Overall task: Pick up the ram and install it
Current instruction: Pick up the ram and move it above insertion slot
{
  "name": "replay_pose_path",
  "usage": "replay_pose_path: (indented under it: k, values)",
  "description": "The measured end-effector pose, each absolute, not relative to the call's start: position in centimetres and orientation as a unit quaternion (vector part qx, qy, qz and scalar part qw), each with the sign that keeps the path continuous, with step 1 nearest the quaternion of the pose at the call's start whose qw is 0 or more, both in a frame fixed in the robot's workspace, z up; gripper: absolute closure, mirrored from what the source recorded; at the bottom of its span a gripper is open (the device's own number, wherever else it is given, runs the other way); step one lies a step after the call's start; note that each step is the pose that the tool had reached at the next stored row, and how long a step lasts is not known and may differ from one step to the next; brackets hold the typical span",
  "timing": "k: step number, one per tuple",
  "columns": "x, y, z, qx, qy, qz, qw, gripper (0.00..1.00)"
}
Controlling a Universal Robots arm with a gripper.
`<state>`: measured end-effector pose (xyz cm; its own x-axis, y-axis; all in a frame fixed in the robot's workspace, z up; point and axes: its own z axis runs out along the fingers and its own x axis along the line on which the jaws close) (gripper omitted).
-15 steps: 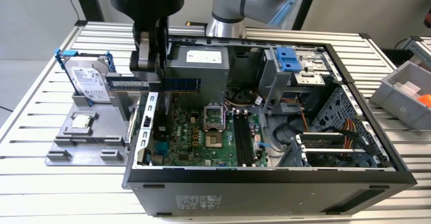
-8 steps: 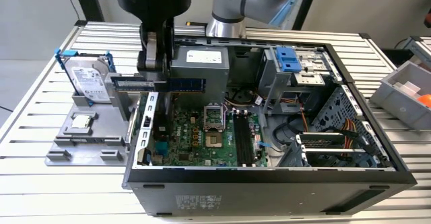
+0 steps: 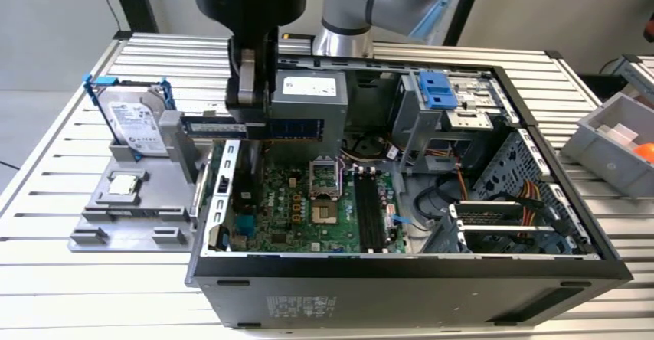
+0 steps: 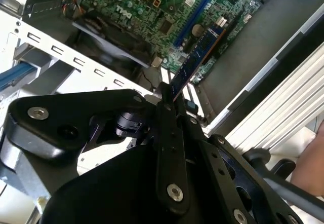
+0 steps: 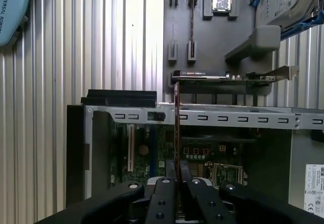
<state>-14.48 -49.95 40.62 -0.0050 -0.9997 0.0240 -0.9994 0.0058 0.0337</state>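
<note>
Surface notes. We record the ribbed silver table top (image 3: 46, 194) as bare extruded metal, smooth with a soft sheen. The dark tower computer case (image 3: 409, 294) looks like matt painted sheet metal outside and bare grey perforated steel inside. The long, flat, dark blue-green circuit-board ram (image 3: 296, 129) has a satin laminate face, and the green motherboard (image 3: 286, 210) looks much the same. In the second wrist view the black gripper (image 4: 166, 98) is matt and smooth, with bright metal screw heads. The grey holder tray (image 3: 103, 221) looks like matt plastic. The silver hard drive (image 3: 135, 122) is shiny metal, set in a blue plastic frame (image 3: 94, 93).
</note>
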Motion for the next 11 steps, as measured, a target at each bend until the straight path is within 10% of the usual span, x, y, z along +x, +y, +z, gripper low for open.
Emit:
replay_pose_path:
  k: [11]
  values:
    - [-13.76, -49.95, 40.62, 0.705, -0.709, -0.004, 0.02, 1.0]
